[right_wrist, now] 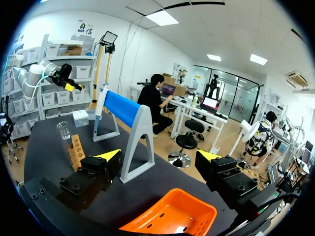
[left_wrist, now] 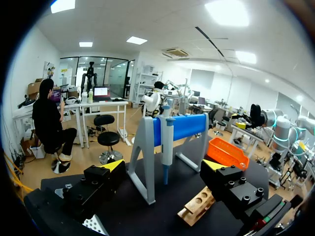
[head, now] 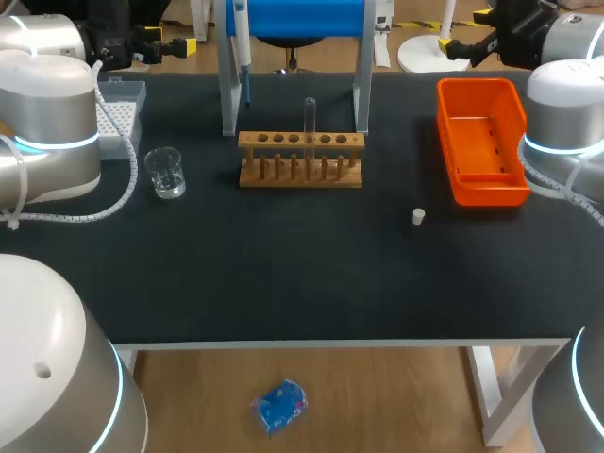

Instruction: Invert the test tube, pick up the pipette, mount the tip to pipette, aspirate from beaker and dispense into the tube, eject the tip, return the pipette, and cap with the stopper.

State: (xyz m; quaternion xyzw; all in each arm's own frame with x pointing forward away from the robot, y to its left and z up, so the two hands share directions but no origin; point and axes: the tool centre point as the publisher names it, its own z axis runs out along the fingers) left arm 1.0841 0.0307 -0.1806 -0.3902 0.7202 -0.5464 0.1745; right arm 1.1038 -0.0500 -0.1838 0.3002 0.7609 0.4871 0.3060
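A clear test tube (head: 309, 118) stands upright in the wooden rack (head: 300, 159) at mid-table. The pipette (head: 242, 47) hangs on the blue-topped stand (head: 294, 17) behind the rack. A glass beaker (head: 165, 173) sits left of the rack, with the tip box (head: 121, 113) behind it. The small white stopper (head: 418, 217) lies on the mat to the right. My left gripper (head: 173, 42) is open at the far left, facing the pipette (left_wrist: 166, 142). My right gripper (head: 462, 30) is open at the far right, above the orange bin (right_wrist: 172, 216). Neither holds anything.
The orange bin (head: 481, 142) stands at the right side of the table. The stand's grey legs (head: 228, 85) rise just behind the rack. Dark mat (head: 302, 274) stretches from the rack to the table's front edge.
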